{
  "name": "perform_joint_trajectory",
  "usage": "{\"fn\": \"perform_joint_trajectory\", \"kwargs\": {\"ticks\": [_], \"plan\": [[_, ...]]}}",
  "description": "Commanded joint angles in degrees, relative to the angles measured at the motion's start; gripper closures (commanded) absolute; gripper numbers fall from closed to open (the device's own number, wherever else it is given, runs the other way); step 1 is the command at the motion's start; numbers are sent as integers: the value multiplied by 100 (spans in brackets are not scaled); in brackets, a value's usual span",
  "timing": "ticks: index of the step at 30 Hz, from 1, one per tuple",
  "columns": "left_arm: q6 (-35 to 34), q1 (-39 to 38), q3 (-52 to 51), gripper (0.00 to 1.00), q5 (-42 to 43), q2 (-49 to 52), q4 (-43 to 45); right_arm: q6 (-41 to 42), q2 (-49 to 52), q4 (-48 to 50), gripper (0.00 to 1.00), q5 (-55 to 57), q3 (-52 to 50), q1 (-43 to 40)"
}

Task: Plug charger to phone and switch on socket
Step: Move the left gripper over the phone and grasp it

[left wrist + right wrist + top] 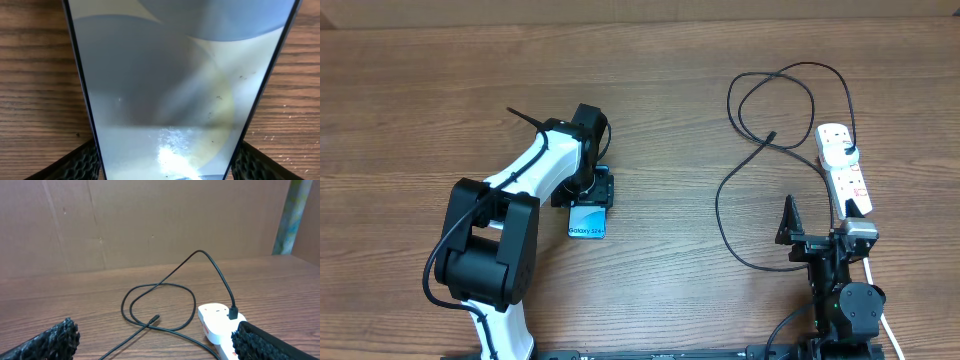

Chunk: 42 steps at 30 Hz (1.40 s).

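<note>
The phone (588, 222) lies flat on the wooden table, its light blue screen up. It fills the left wrist view (170, 85). My left gripper (590, 190) is over its far end, with a finger against each long edge (165, 162). The charger cable (765, 75) lies in loops at the right, and its plug tip (772, 135) rests free on the table (156, 316). The white socket (845, 168) has the black plug (850, 150) in it, also seen in the right wrist view (233, 313). My right gripper (823, 235) is open and empty near the socket's near end (160, 347).
A cardboard wall (150, 220) stands behind the table. The socket's white lead (880, 300) runs past the right arm's base. The cable's long bend (720, 215) lies left of my right gripper.
</note>
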Motion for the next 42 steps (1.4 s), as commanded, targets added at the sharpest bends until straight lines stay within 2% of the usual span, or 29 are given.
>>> {"fn": "perform_joint_trajectory", "kwargs": {"ticks": [1,2,7,12,17,24,29,36,40,42], "plan": [[-15,2,-61,27,-317,372,92,-13,-57,22,0,26,-55,-44],[-15,2,-61,26,-317,372,96,-13,-57,22,0,26,-55,-44],[-15,2,-61,3,-387,372,184,-13,-57,22,0,26,-55,-44],[-17,2,-61,1,-442,372,286,-13,-57,20,0,26,-55,-44],[-20,2,-61,10,-428,372,282,-13,-57,22,0,26,-55,-44],[-17,2,-63,34,-415,372,175,-13,-55,20,0,26,-55,-44],[-17,2,-63,48,-396,372,103,-13,-57,22,0,26,-55,-44],[-11,2,-59,53,-396,369,-44,-13,-57,22,0,26,-55,-44],[-4,7,-52,62,-372,369,-107,-11,-55,20,0,26,-55,-44],[131,7,-33,61,-234,369,-153,-13,-57,20,0,26,-55,-44]]}}
